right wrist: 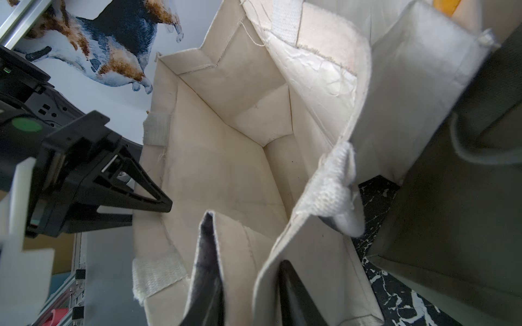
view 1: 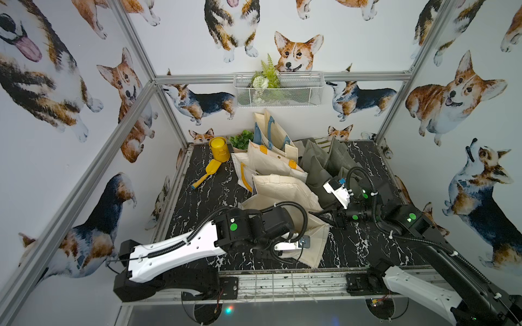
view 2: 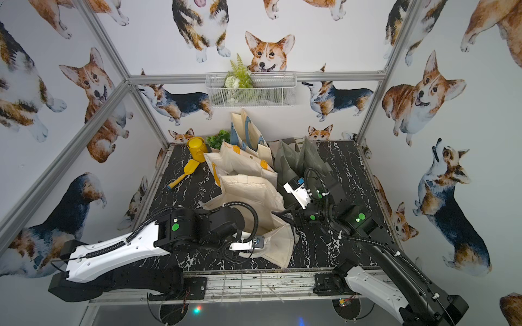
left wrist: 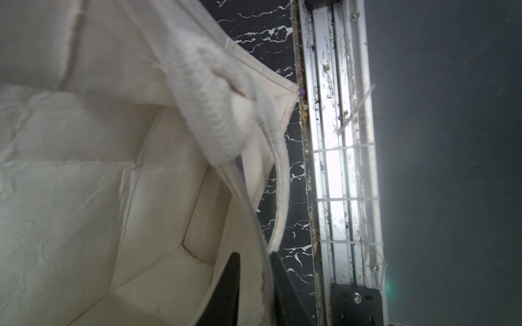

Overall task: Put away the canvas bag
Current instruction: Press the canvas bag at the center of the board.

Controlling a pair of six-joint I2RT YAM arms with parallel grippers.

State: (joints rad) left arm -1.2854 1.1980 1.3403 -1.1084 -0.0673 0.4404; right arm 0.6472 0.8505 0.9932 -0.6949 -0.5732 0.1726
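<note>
Cream canvas tote bag (view 1: 284,190) stood open on black marbled tabletop (view 1: 203,203), left gripper (left wrist: 255,254) closing on its rim, right gripper (right wrist: 246,237) sat part-open, jaws straddling a side-wall fold.

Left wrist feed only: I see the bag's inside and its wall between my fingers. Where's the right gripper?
Observer: The right gripper is at the opposite side of the canvas bag's mouth. Its jaws are apart, with a fold of the wall between them, not clamped.
Operator: Where do the other bags stand?
Observer: Cream bags and grey-green bags stand clustered at the back of the table, right behind this one.
</note>
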